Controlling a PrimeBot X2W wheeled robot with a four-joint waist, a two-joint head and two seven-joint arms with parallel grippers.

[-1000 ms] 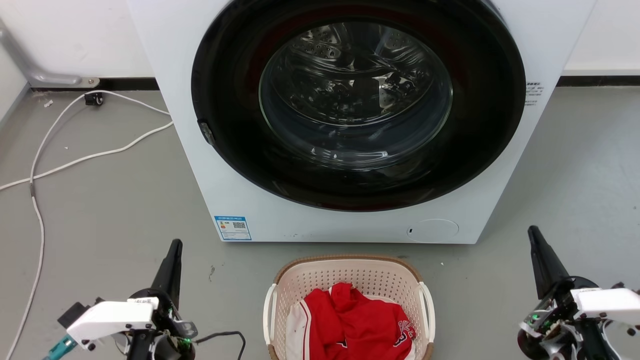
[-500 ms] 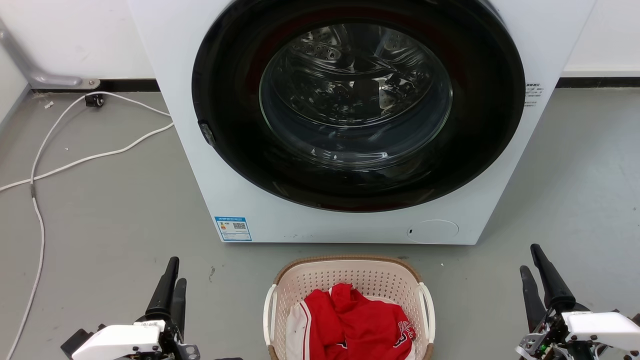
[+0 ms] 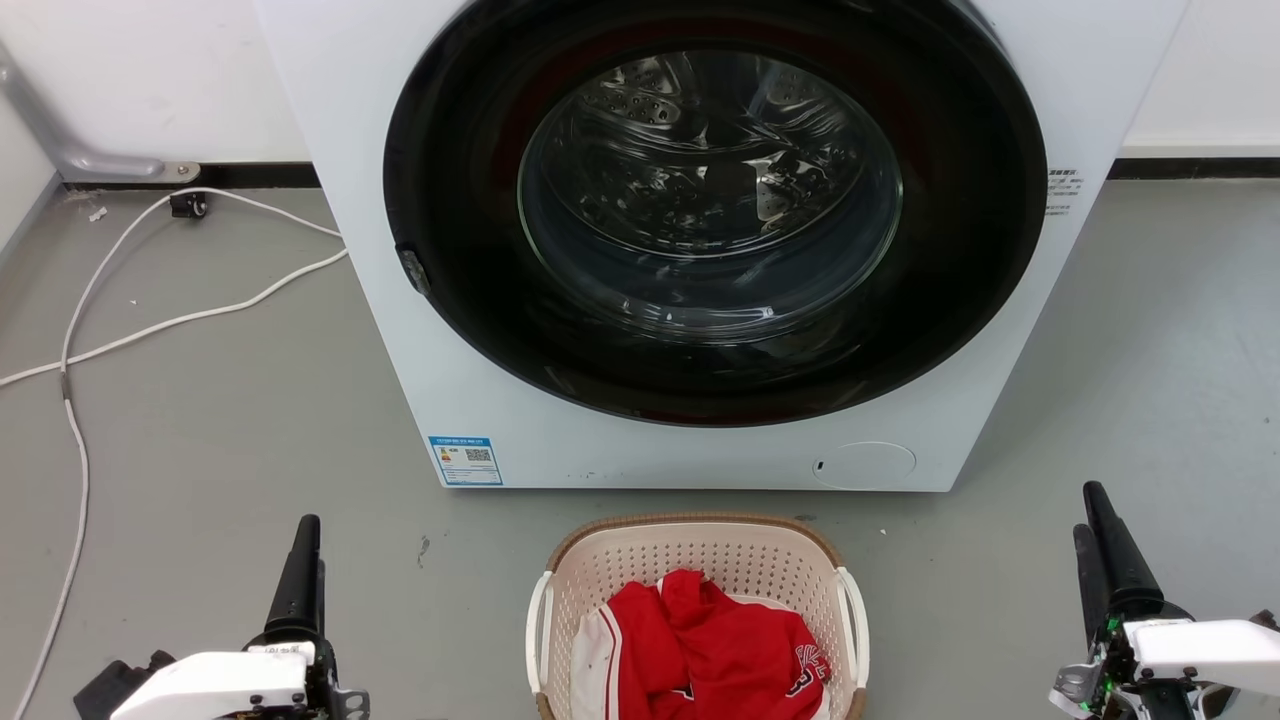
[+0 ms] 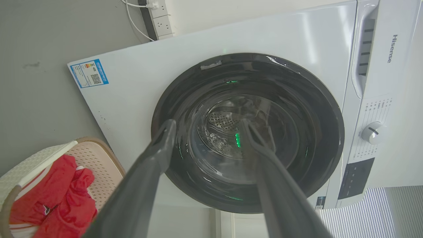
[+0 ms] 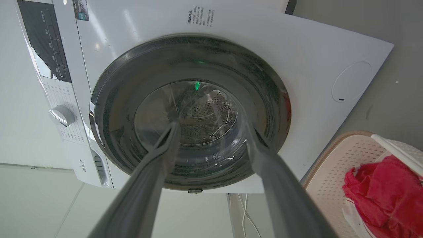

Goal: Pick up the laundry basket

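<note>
Left pincer has slid outward and down toward the bottom edge over the last second. It's now edge-on in the head view and well apart from the basket's left handle. The left wrist view shows its fingers spread, so it's released and holding nothing. The laundry basket hasn't moved: it's on the floor just in front of the washing machine, centred between the two arms, with a red garment heaped inside. The small shift of the machine in frame looks like head camera motion, not the scene. Right pincer did the mirror move, out and lower, and sits well clear of the right handle. Its fingers are also spread, empty. Both wrist cams point at the drum door with the basket only at the frame edge. My read is that the arms are widening and dropping to bracket the basket. There's no contact yet, so the pickup is at the approach stage. Next they need to swing inward to the two handles and close evenly, or the load tips.
</note>
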